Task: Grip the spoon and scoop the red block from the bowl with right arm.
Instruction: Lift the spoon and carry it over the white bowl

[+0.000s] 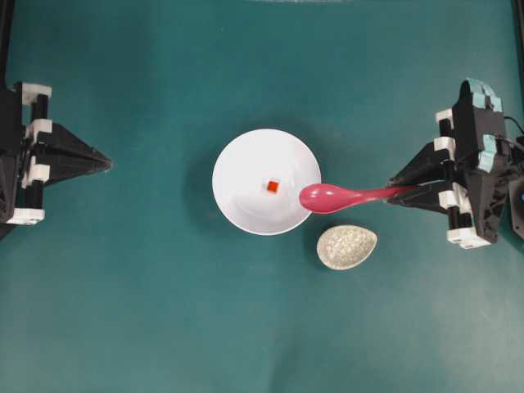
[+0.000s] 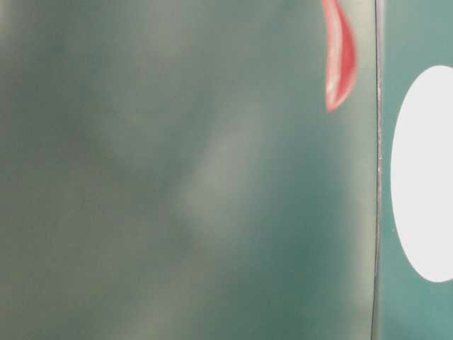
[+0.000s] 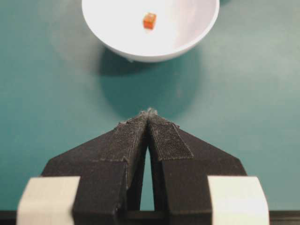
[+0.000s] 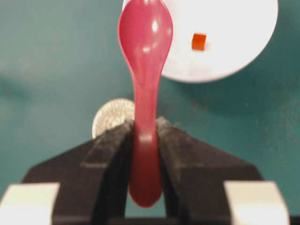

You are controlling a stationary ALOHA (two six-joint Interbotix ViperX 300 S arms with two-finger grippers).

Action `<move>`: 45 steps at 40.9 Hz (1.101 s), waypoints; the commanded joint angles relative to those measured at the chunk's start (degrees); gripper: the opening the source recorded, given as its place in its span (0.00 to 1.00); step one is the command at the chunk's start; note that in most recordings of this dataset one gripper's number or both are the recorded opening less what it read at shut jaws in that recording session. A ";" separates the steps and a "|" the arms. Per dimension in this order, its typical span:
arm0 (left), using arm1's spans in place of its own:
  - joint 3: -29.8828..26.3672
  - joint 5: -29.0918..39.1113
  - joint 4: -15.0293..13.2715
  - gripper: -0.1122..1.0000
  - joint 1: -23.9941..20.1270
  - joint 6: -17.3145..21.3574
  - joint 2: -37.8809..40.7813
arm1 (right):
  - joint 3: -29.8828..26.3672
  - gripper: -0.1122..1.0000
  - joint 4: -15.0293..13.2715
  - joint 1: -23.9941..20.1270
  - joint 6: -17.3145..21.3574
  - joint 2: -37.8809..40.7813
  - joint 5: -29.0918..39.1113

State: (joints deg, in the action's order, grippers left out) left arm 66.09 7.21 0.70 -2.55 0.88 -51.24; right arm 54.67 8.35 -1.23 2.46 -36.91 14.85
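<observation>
The white bowl (image 1: 246,168) sits mid-table with the tiny red block (image 1: 272,187) inside near its centre. The pink spoon (image 1: 336,196) is held level, its scoop over the bowl's right rim. My right gripper (image 1: 399,190) is shut on the spoon's handle; in the right wrist view the handle (image 4: 146,154) sits clamped between the fingers, with the bowl (image 4: 234,42) and block (image 4: 198,41) ahead. My left gripper (image 1: 106,164) is shut and empty at the left, well away from the bowl; its wrist view shows the tips (image 3: 149,113) closed, facing the bowl (image 3: 187,37) and block (image 3: 149,20).
A small speckled beige oval dish (image 1: 346,246) lies just right of and below the bowl, under the spoon's handle line; it peeks behind my fingers in the right wrist view (image 4: 110,115). The table-level view is blurred, showing only a spoon sliver (image 2: 338,57) and white bowl edge (image 2: 425,177).
</observation>
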 commanded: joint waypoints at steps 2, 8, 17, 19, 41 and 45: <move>-1.14 -0.18 0.18 0.10 -0.09 0.09 0.09 | -2.90 0.32 -0.18 1.05 0.09 1.05 -0.09; -1.14 -0.18 0.18 0.10 -0.09 0.09 0.00 | -4.83 0.32 -0.18 2.20 0.09 2.81 0.79; -1.23 -0.18 0.18 0.10 -0.09 0.09 -0.44 | -8.53 0.32 -0.18 3.69 0.18 5.36 6.59; -1.23 -0.18 0.18 0.10 -0.09 0.09 -0.53 | -9.40 0.32 -0.18 4.13 0.35 5.98 8.17; -1.23 -0.18 0.18 0.10 -0.09 0.09 -0.79 | -19.07 0.32 -0.18 6.86 0.18 15.82 21.62; -1.23 -0.18 0.09 0.10 -0.09 0.00 -0.79 | -21.62 0.32 -0.18 7.12 0.18 18.63 24.79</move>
State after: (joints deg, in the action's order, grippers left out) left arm 66.09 7.29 0.79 -2.55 0.88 -52.21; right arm 36.12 8.26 5.54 2.72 -19.34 37.88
